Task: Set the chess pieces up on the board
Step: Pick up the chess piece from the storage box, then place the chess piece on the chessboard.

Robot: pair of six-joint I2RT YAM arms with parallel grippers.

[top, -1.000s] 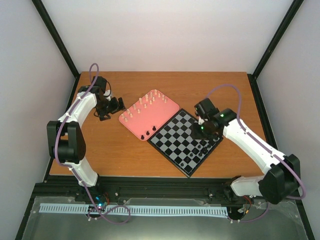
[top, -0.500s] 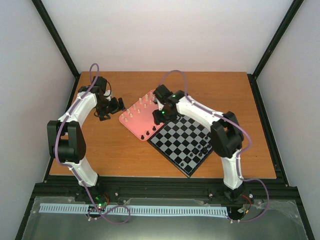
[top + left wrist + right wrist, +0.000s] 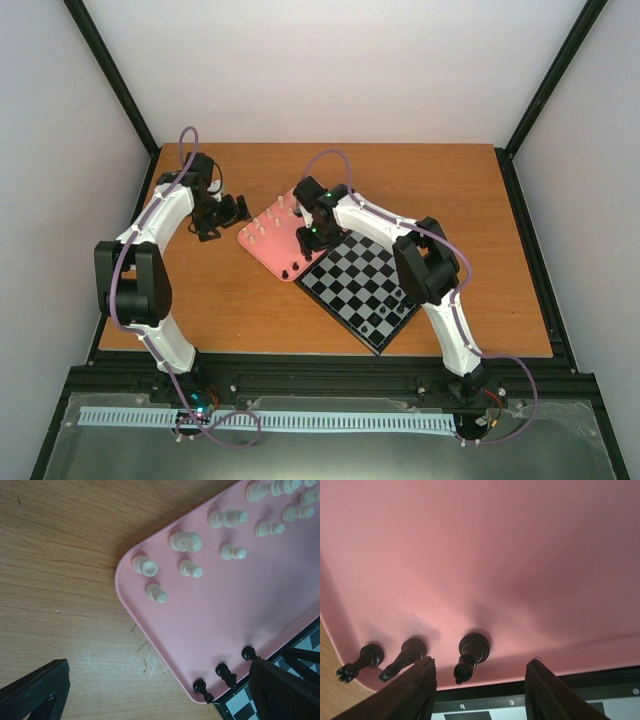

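Note:
The board (image 3: 352,275) of black and grey checks lies right of centre, with a few black chess pieces (image 3: 385,314) standing near its right corner. Three black pieces (image 3: 472,652) stand along the near edge of the pink tray (image 3: 262,250), and several cream pieces (image 3: 185,542) stand further back on it. My right gripper (image 3: 480,692) hangs open just above that edge, and the rightmost black piece is in front of the gap, untouched. My left gripper (image 3: 155,700) is open over bare wood left of the tray, holding nothing.
The tray's corner (image 3: 122,575) lies close to my left gripper. The tray and the board (image 3: 520,705) touch edge to edge. My right arm (image 3: 400,235) reaches across the board's far corner. Black frame posts (image 3: 120,90) rise at the table's back corners.
My right arm has swung from the board's right side across to the tray's near edge, beside the three black pieces, and its jaws now stand open. The left arm has not moved.

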